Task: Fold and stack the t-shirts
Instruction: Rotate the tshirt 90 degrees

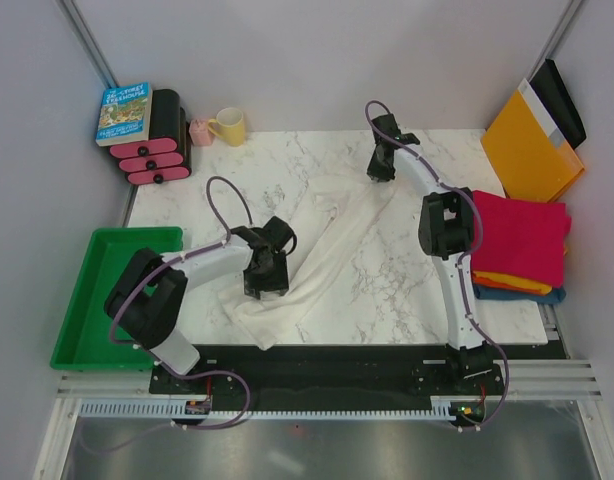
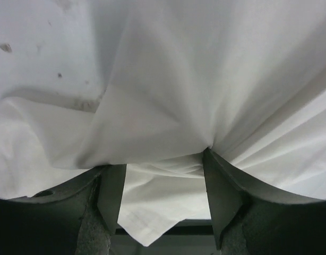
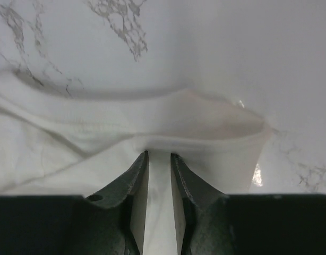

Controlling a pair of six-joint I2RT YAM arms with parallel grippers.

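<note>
The large white t-shirt [image 1: 327,250] lies wrinkled in a long diagonal band across the marbled table [image 1: 407,290]. My left gripper [image 1: 265,283] points down onto its near-left end. In the left wrist view its jaws [image 2: 160,159] stand wide apart, open, with loose white cloth [image 2: 179,79] lying between and over the tips. My right gripper [image 1: 380,172] is at the shirt's far right end. Its jaws [image 3: 159,154] are close together with a fold of the white hem [image 3: 99,138] filling the narrow gap. Folded red [image 1: 517,235], orange [image 1: 507,283] and dark blue [image 1: 547,296] t-shirts lie stacked at the right edge.
A green tray [image 1: 97,290] sits off the table's left side. An orange-yellow envelope [image 1: 527,150] leans at the back right. A book [image 1: 124,112] on a pink-and-black rack [image 1: 152,150], a pink cup [image 1: 200,131] and a yellow mug [image 1: 230,126] stand at the back left.
</note>
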